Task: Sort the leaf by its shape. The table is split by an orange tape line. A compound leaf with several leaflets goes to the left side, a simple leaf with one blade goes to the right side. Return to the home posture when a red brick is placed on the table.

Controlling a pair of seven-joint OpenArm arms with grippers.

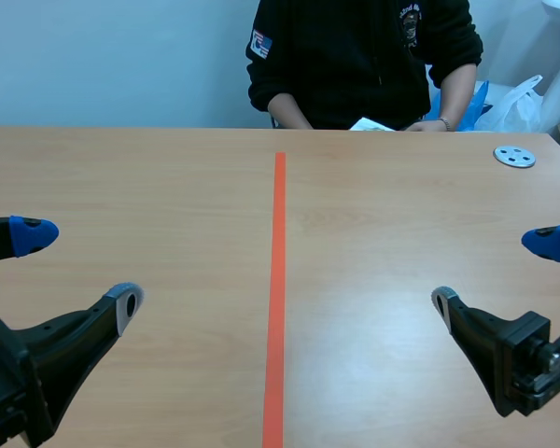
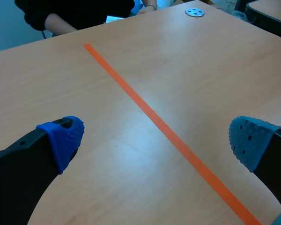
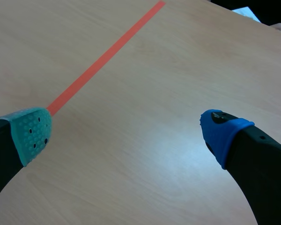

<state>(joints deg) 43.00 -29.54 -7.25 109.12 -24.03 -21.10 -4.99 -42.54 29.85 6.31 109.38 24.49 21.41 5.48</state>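
Note:
No leaf and no red brick shows in any view. My left gripper [image 1: 75,266] hangs open low over the table's left half, its fingers wide apart with nothing between them [image 2: 154,138]. My right gripper [image 1: 495,271] is open over the right half, likewise with bare wood between its fingers [image 3: 124,133]. The orange tape line [image 1: 276,289] runs down the table's middle between the two grippers.
A person in a black top sits across the table, forearms resting at the far edge [image 1: 355,65]. A small grey metal disc with holes [image 1: 514,156] lies at the far right. A white paper [image 1: 369,124] lies by the person's hands.

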